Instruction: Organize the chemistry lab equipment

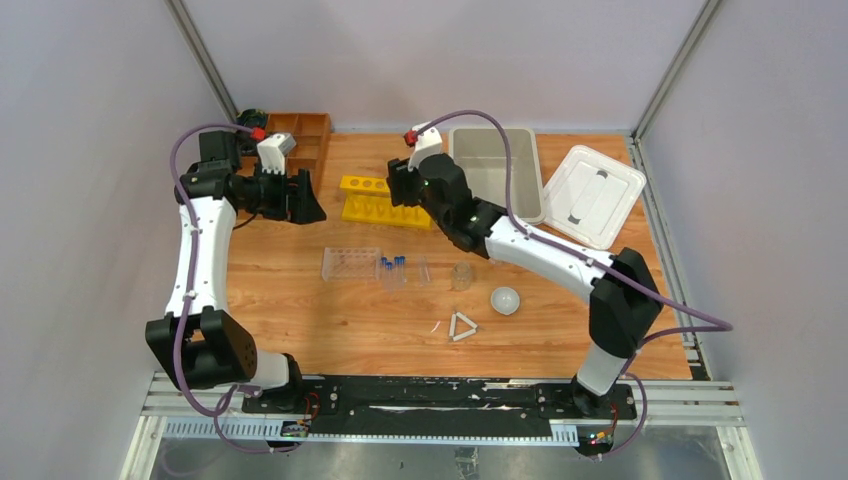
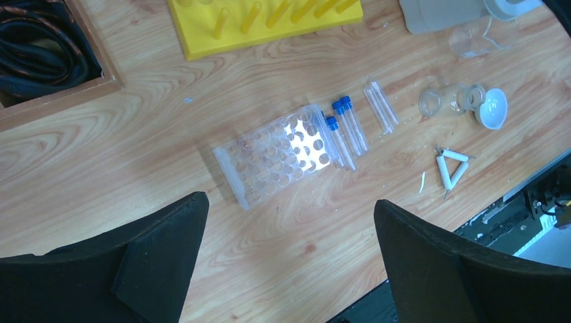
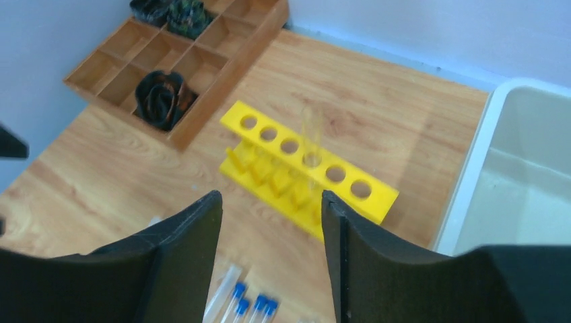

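A clear plastic tube rack [image 1: 350, 262] lies on the wooden table, also in the left wrist view [image 2: 276, 151]. Four blue-capped tubes [image 2: 343, 124] lie at its right side, and uncapped clear tubes [image 2: 380, 108] lie beyond them. A small glass beaker [image 2: 451, 99] lies on its side next to the white round dish [image 2: 491, 108]. The white triangle [image 2: 451, 168] lies nearer the front edge. My left gripper [image 2: 289, 202] is open and empty, high over the table. My right gripper [image 3: 271, 195] is open and empty above the yellow rack [image 3: 303, 168], where one clear tube [image 3: 311, 134] stands in a hole.
A wooden compartment tray [image 1: 300, 140] with black objects sits at the back left. A grey bin [image 1: 495, 170] and its white lid [image 1: 592, 195] are at the back right. Another clear glass piece [image 2: 475, 40] sits by the bin.
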Action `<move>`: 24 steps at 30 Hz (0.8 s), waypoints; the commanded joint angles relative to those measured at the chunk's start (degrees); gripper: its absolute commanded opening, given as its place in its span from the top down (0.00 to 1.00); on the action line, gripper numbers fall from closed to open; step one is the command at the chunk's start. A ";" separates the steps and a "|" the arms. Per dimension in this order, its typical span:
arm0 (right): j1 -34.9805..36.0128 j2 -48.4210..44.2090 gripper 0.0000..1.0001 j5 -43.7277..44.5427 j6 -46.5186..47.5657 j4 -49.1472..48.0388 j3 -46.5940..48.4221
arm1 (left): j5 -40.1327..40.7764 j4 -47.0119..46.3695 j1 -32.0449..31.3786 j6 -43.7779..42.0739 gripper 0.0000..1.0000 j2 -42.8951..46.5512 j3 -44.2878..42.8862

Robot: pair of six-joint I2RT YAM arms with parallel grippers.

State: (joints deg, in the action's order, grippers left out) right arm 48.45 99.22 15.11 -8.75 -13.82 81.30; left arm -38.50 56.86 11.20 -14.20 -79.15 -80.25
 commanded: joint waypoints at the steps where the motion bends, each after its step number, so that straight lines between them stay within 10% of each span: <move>1: 3.47 -2.12 0.49 7.54 -11.18 19.18 -1.20 | 0.21 1.50 0.75 -0.66 0.00 2.44 -1.03; 24: 4.83 7.43 0.73 4.56 -22.87 30.78 -5.59 | 0.79 2.00 0.75 -0.60 0.00 5.80 -0.47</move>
State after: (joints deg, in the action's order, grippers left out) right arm 53.28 105.78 19.81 -29.41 15.20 74.56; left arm -37.23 58.65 11.51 -14.57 -74.35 -80.01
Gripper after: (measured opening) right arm 0.289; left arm 0.997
